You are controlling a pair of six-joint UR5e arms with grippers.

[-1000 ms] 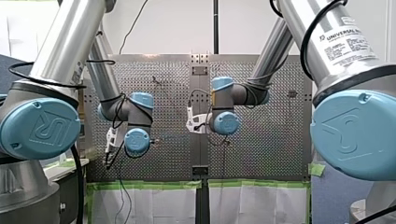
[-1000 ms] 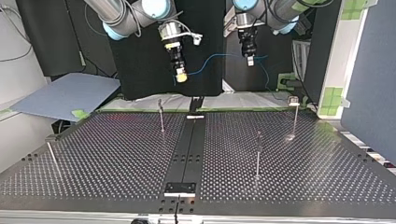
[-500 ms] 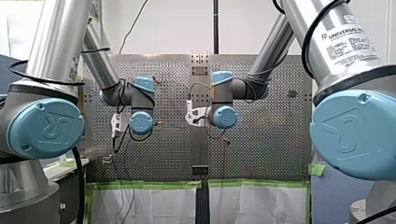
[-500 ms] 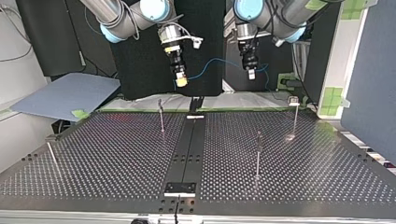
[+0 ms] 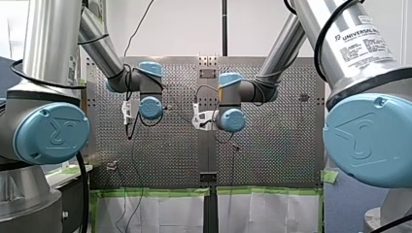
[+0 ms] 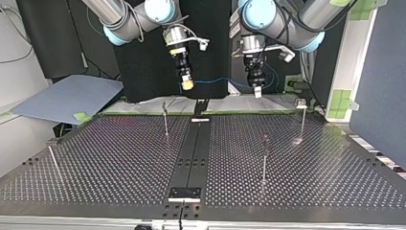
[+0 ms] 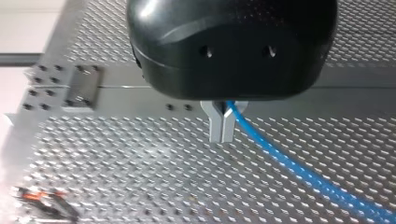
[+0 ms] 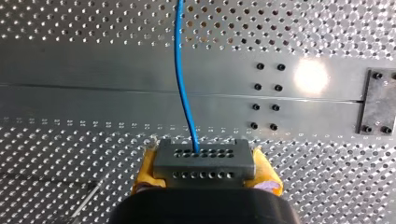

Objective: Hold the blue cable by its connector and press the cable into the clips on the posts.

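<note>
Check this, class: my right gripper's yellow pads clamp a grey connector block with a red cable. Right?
No: the right wrist view shows a blue cable, not red; the yellow pads of my right gripper clamp the grey connector block.

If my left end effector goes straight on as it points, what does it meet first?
Probably the bare table, just beside the middle rail; nothing else shows under the left end effector.
</note>
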